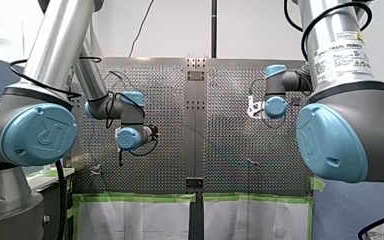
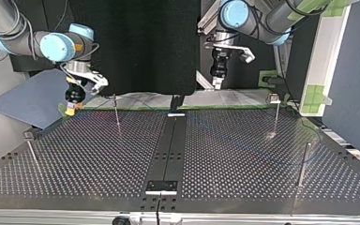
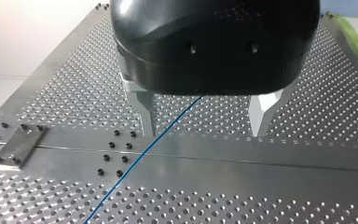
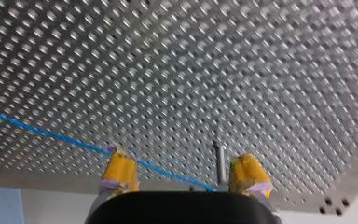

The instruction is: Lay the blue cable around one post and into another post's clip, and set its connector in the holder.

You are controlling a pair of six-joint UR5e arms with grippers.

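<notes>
In the front view, both arms are held over the perforated table (image 1: 230, 150). In the top view, thin posts (image 2: 117, 112) are stood on it. In the left wrist view, my left gripper (image 3: 203, 133) is spread wide, with the blue cable (image 3: 135, 158) laid on the table between its fingers (image 3: 145, 114). In the right wrist view, my right gripper (image 4: 184, 173) is spread too, and the cable is seen between its yellow pads (image 4: 120, 170).

Perforated metal worktop (image 2: 98, 164) with a plain dark centre strip (image 2: 168, 145) running across it. Four thin upright posts (image 2: 117, 115) stand on it, two per half. In the left wrist view, a blue cable (image 3: 140, 154) crosses the strip.
</notes>
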